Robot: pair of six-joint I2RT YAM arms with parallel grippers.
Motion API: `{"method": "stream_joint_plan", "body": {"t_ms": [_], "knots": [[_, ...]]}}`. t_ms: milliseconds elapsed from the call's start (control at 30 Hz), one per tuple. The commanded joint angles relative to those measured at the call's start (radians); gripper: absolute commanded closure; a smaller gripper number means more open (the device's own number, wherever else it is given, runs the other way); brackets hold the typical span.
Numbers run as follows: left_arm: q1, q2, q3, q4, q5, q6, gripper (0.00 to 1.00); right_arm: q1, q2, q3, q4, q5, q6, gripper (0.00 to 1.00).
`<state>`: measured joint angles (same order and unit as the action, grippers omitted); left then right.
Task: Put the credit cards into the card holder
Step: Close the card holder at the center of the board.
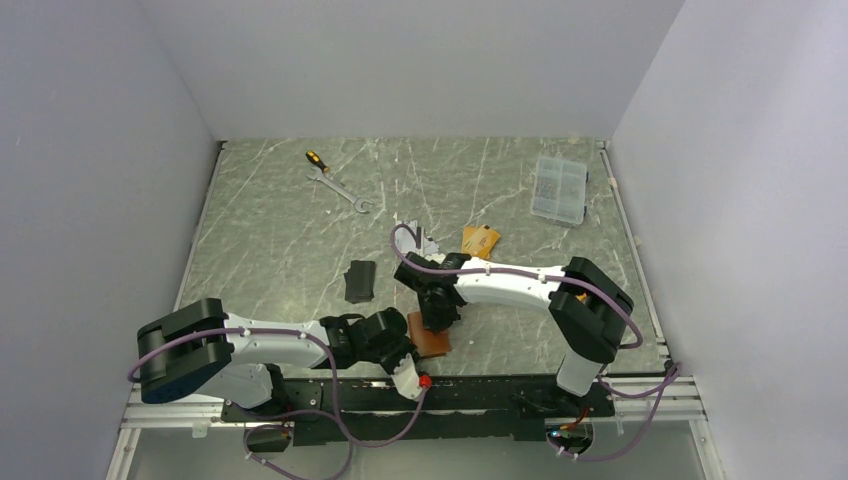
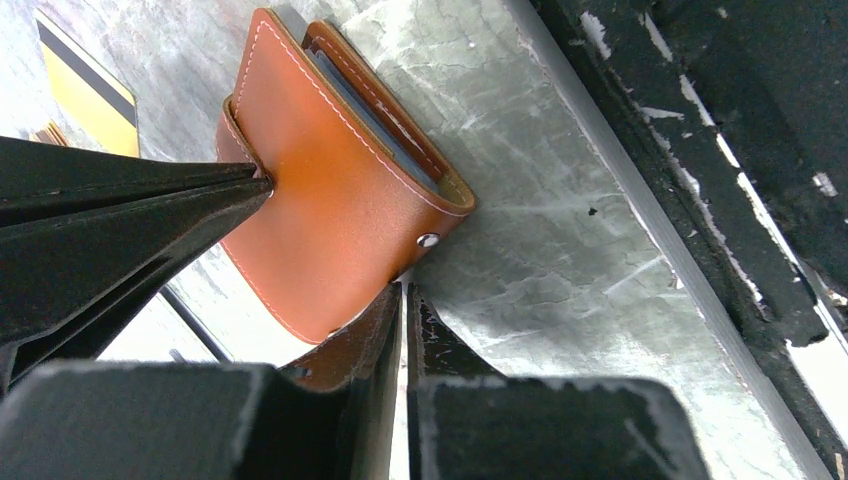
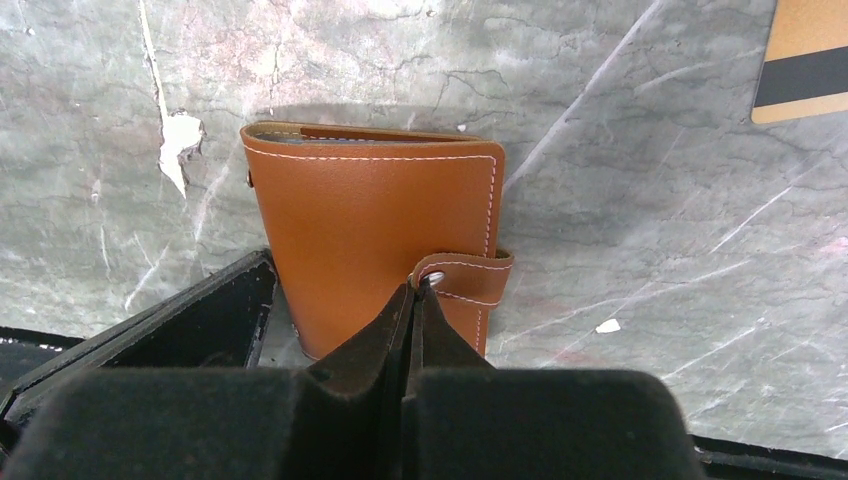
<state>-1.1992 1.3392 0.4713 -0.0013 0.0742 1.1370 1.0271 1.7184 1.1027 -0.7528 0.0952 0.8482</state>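
The marbled table [image 1: 280,240] is seen carrying everything. The card holder [image 3: 375,220], folded, is found at the table's near edge, between the two arms. One lower corner of it is clamped by the left gripper [image 2: 403,305], whose jaws are drawn nearly together with leather between them. The right gripper [image 3: 415,295] is pressed fully together, its tips set against the snap strap [image 3: 470,275]; whether the strap is pinched cannot be told. A gold-orange credit card [image 3: 805,60] is seen lying flat, apart from the holder, farther back.
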Motion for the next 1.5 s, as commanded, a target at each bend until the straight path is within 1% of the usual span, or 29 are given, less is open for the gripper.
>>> {"method": "stream_joint_plan", "body": {"t_ms": [0, 267, 467, 767, 933, 1100, 1300, 1467], "knots": [[0.007, 0.018, 0.007, -0.066, 0.024, -0.008, 0.87, 0.001, 0.037, -0.014, 0.085, -0.034, -0.012, 1.00], [0.014, 0.021, 0.013, -0.069, 0.026, -0.003, 0.88, 0.009, 0.044, -0.024, 0.077, -0.037, -0.008, 1.00], [0.019, 0.023, 0.019, -0.072, 0.030, -0.004, 0.88, 0.056, 0.063, -0.018, 0.053, 0.003, 0.017, 1.00], [0.030, 0.014, 0.018, -0.077, 0.024, -0.004, 0.88, 0.075, 0.073, -0.080, 0.070, 0.020, 0.059, 1.00], [0.048, 0.003, 0.026, -0.091, 0.036, -0.009, 0.88, 0.074, 0.084, -0.124, 0.110, -0.006, 0.071, 1.00], [0.057, -0.010, 0.022, -0.101, 0.042, -0.012, 0.88, 0.057, 0.108, -0.124, 0.132, -0.031, 0.055, 1.00], [0.061, -0.029, 0.015, -0.116, 0.034, -0.011, 0.88, -0.006, 0.113, -0.130, 0.171, -0.088, 0.011, 1.00], [0.073, -0.060, 0.051, -0.199, 0.027, -0.016, 0.88, -0.054, 0.152, -0.112, 0.178, -0.164, -0.032, 1.00]]}}
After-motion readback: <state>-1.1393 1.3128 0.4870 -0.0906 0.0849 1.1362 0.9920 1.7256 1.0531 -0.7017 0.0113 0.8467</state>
